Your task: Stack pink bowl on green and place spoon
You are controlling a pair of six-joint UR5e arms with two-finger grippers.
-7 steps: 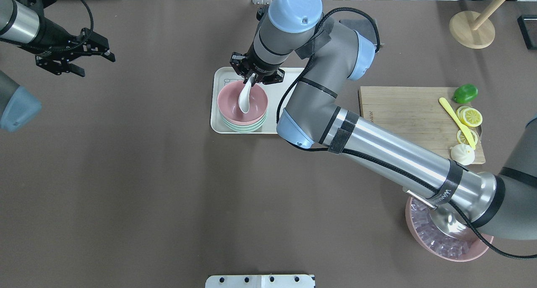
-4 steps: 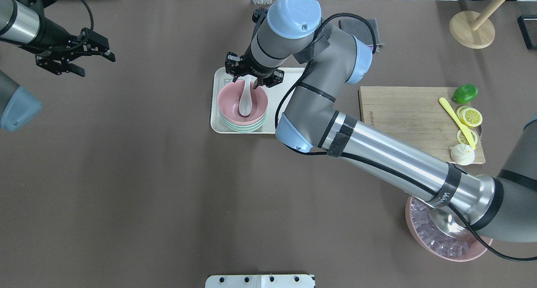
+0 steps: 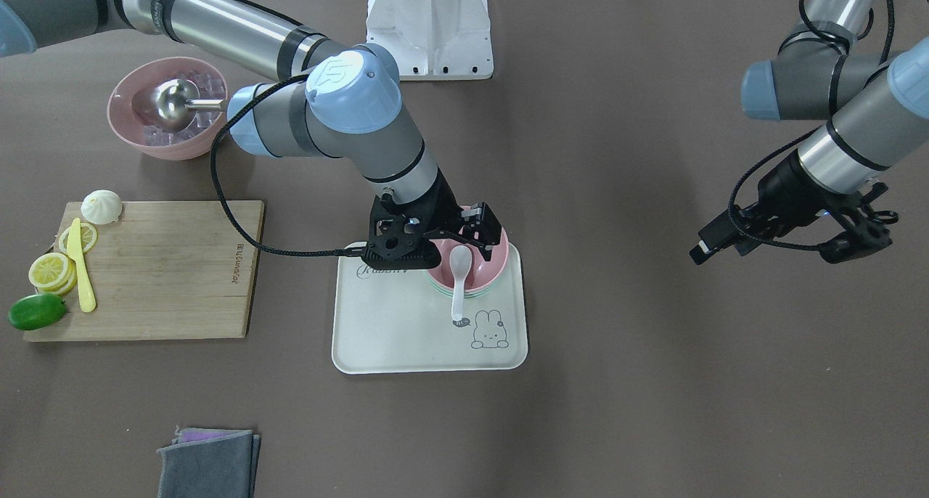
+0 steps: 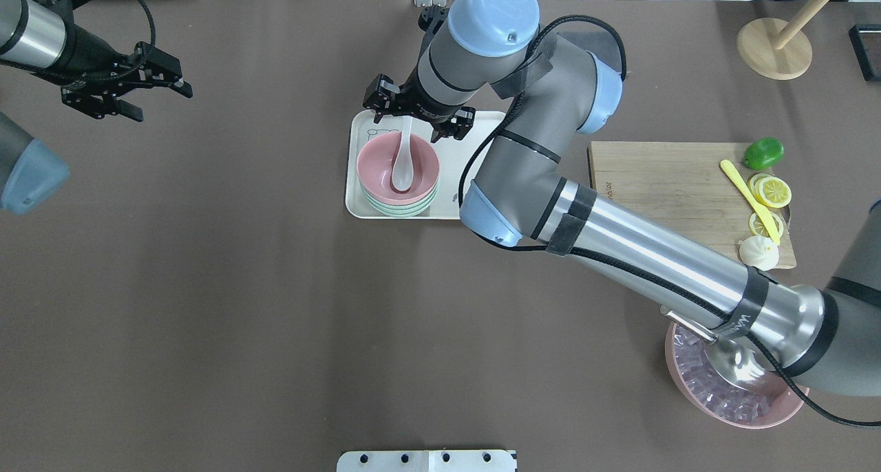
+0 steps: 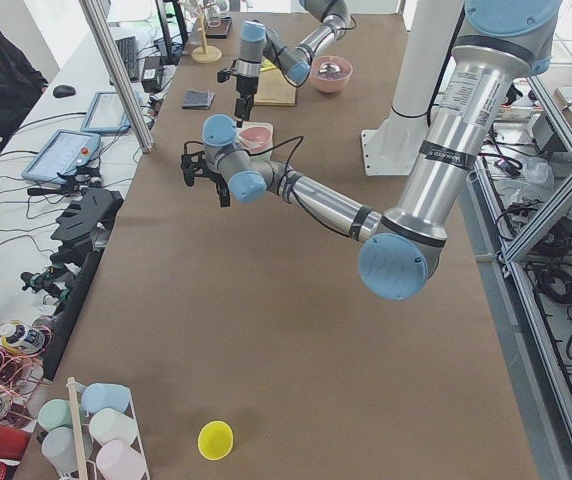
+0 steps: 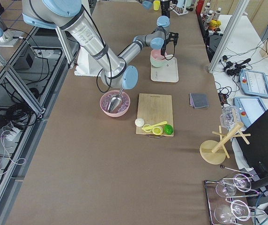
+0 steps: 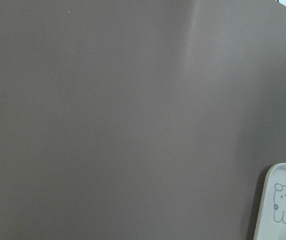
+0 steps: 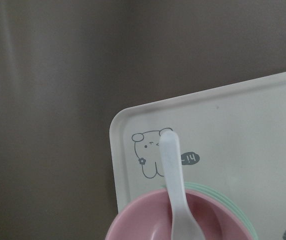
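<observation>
Spoon resting in the stacked bowls, right fingers spread just over its handle.

The spoon (image 4: 402, 162) lies with its scoop in the pink bowl (image 4: 375, 166), which sits nested on the green bowl (image 4: 399, 211). The long handle runs out over the pink bowl's far rim, pointing away from the robot. The right fingers (image 4: 451, 123) stand apart and hold nothing, one on each side of that handle just above the far rim, so to my eye a straight lift would clear it. The left fingers (image 4: 165, 80), also apart and empty, hang over bare bench well off to the pink bowl's left.
</observation>
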